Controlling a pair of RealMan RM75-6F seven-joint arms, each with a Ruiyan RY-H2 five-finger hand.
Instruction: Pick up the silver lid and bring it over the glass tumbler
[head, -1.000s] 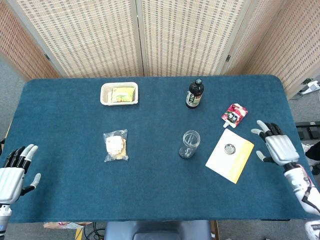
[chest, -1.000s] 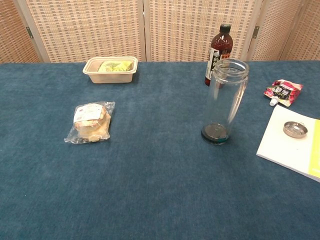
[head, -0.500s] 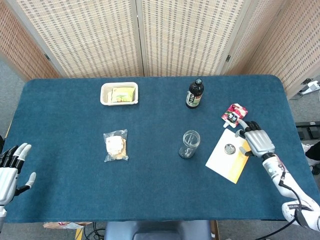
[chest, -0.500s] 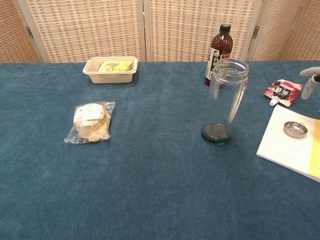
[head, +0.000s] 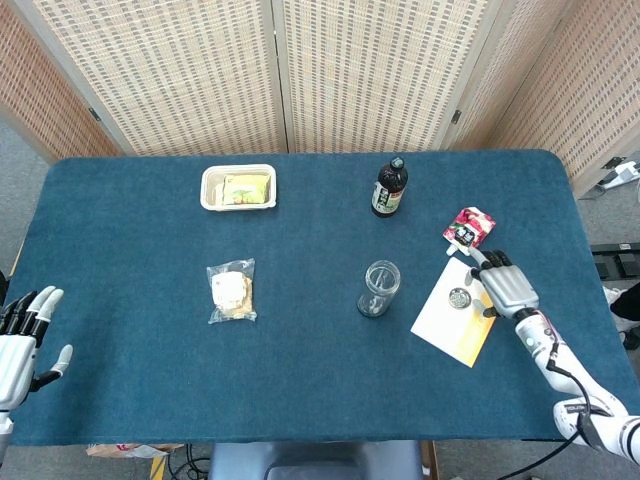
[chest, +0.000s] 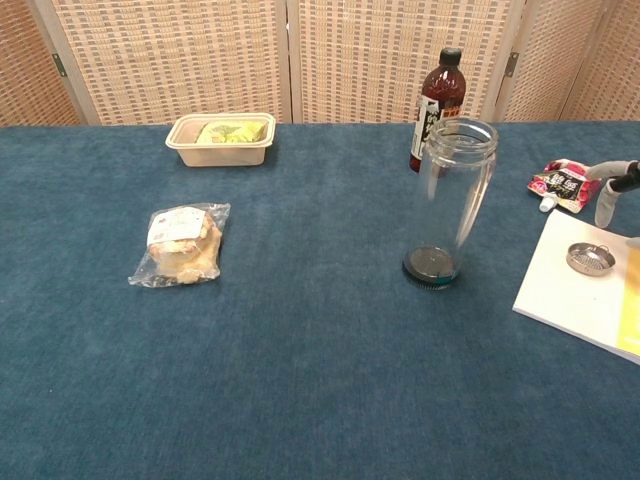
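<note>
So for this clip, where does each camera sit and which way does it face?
Head view: high above the near table edge, looking steeply down on the whole blue table; the left hand shows at the lower left, the right hand beside the silver lid.
Chest view: low at the near edge, looking down at a slant across the table to the wicker screen; only the right hand's fingers enter at the right edge.
Both show the glass tumbler, lid, dark bottle and snack bag.
</note>
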